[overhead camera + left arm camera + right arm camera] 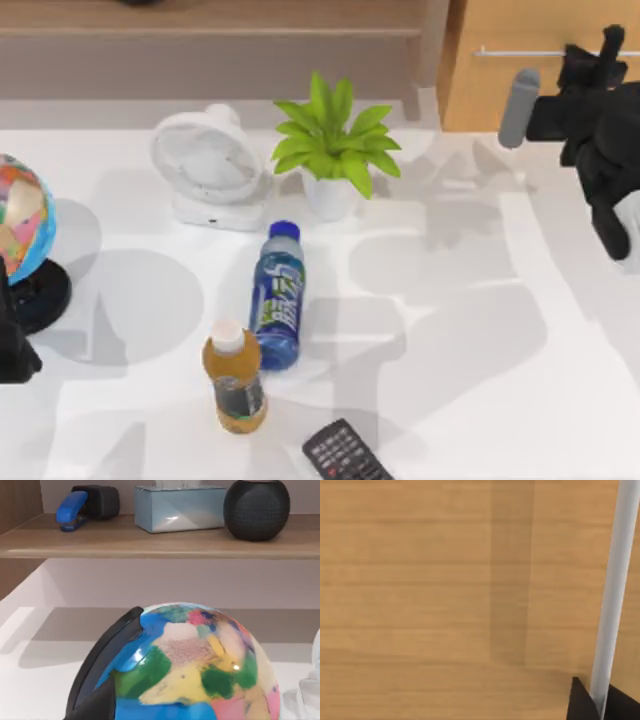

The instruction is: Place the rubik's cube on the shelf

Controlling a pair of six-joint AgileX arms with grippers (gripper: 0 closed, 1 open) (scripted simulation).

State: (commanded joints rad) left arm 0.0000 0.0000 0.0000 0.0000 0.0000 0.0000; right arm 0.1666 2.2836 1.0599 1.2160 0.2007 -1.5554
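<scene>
The rubik's cube is out of view. The shelf (220, 18) runs along the back of the table, and in the left wrist view the shelf (150, 542) is a light-brown board with a pale recess under it. My right gripper (602, 50) is at the back right, against the orange-wood drawer cabinet (500, 90). In the right wrist view the right gripper (600, 702) has a dark finger on each side of the silver handle (615, 590), shut on it. My left arm (12, 345) is parked at the left edge beside the globe (20, 215).
A blue stapler (72, 510), a tissue box (177, 507) and a black round speaker (256, 507) stand on the shelf. On the table are a white fan (205, 165), a potted plant (335, 145), a blue bottle (278, 295), an orange bottle (235, 378) and a remote (345, 455).
</scene>
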